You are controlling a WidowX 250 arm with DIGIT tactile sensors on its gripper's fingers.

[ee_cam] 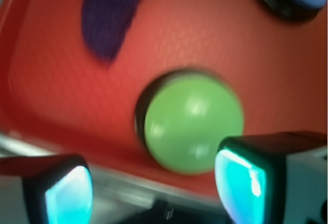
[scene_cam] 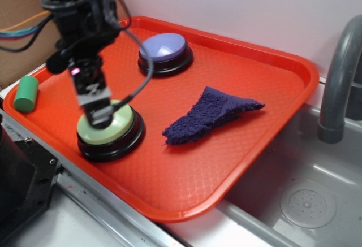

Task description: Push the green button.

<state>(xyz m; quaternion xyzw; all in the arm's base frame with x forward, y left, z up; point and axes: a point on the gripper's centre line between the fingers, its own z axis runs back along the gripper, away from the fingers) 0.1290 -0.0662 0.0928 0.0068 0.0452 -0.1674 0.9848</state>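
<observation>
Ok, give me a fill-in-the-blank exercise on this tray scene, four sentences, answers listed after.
1. The gripper is directly above the ____ button.
2. The crumpled cloth is dark ____.
3. Both buttons and the cloth lie on an orange-red ____.
4. The small green cylinder sits on the tray, beyond the ____ button's side.

Missing words: green; purple; tray; green

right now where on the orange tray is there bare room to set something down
Free: the orange plastic tray's near-right stretch below the crumpled purple cloth, and the far-right corner. Crowded: the left side, round pale-green button under the gripper, lavender button behind.
</observation>
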